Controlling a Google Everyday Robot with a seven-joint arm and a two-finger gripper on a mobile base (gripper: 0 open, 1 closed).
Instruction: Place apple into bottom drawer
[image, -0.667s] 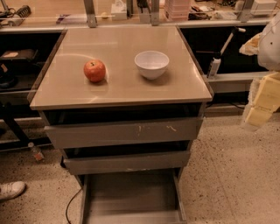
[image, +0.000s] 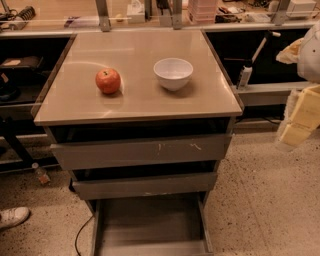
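The apple (image: 108, 80), small and red-orange, sits on the left part of the beige cabinet top (image: 140, 100). The bottom drawer (image: 150, 225) is pulled out below, its flat grey floor bare. My gripper (image: 300, 120) is the pale yellow and white part at the right edge of the view. It is off to the right of the cabinet, well apart from the apple and higher than the drawer.
A white bowl (image: 173, 73) stands on the top, right of the apple. Two upper grey drawers (image: 142, 150) are partly out. A workbench (image: 260, 90) runs behind. A shoe (image: 12, 217) and a cable (image: 80, 240) lie on the speckled floor at left.
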